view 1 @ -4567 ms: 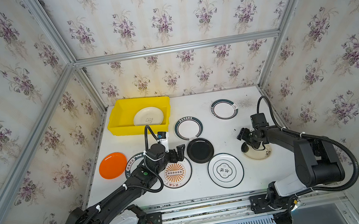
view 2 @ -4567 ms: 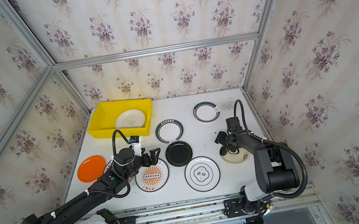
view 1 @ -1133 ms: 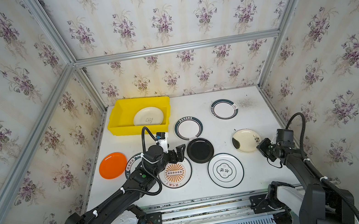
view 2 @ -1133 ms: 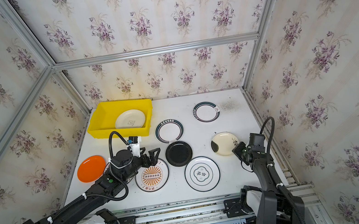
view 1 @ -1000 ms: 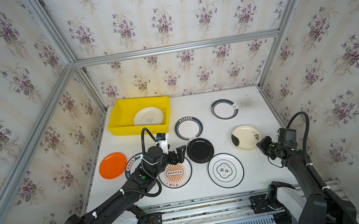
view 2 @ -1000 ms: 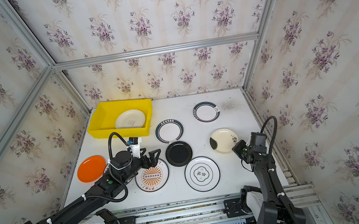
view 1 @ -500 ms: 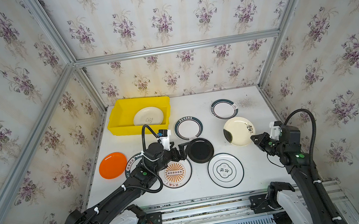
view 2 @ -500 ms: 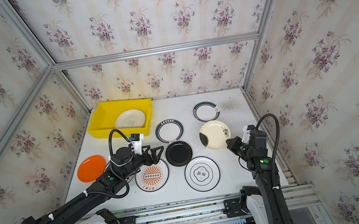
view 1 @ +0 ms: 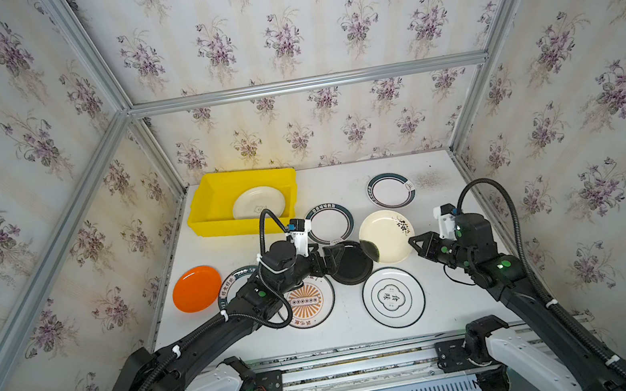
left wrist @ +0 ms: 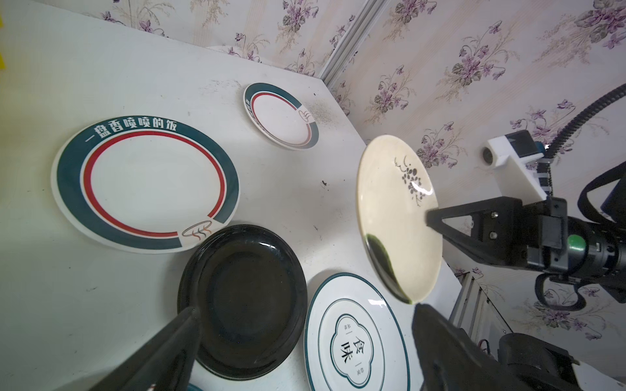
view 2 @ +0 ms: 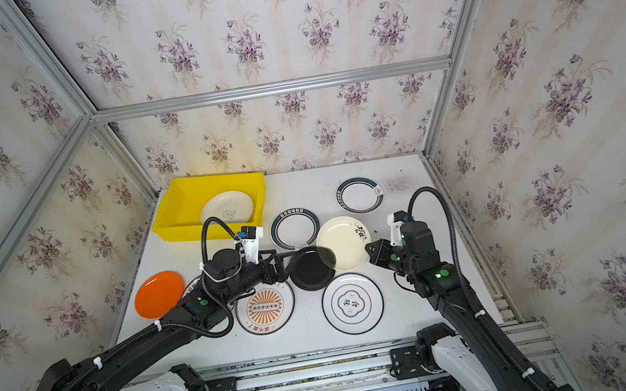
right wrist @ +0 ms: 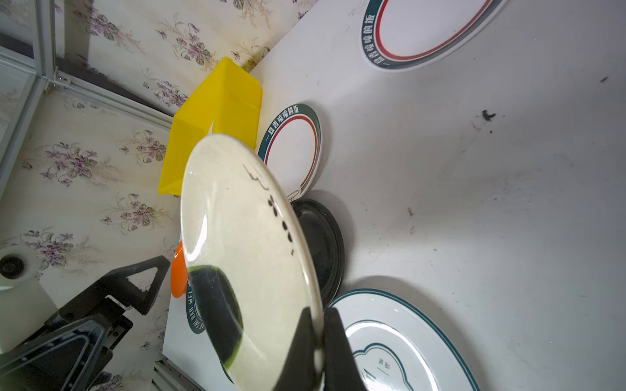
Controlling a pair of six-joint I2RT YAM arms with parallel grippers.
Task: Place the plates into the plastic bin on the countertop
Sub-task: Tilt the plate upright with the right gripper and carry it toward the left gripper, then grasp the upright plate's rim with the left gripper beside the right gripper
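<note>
**Cream plate up in the air, one already in the bin**

The white worktop (view 1: 223, 256) is carrying pretty much everything here. The yellow bin (view 1: 213, 203) is sitting in its far left corner, and a plain cream plate (view 1: 257, 202) is lying inside, over toward the bin's right side.

Out on the worktop, the big clover-mark plate (view 1: 393, 297) is lying near the front edge, with the orange sunburst plate (view 1: 308, 300) just beside it on the left. A green-rimmed plate (view 1: 330, 223) is lying just beside the bin, and a second green-rimmed plate (view 1: 390, 190) is lying farther back on the right. The orange plate (view 1: 196, 288) is sitting by the left edge. A lettered plate (view 1: 232, 288) is peeking out from under the left arm.

The right hand (view 1: 413, 241) is pinching the rim of a sprig-painted cream plate (view 1: 386, 236). It's holding the plate tilted and clear of the worktop, with one edge overlapping the black plate (view 1: 353, 268) in both top views. In the right wrist view the fingers (right wrist: 338, 355) are clamping that rim tight.

The left hand (view 1: 335, 259) is hovering over the black plate's left side, jaws spread wide, gripping nothing.
</note>
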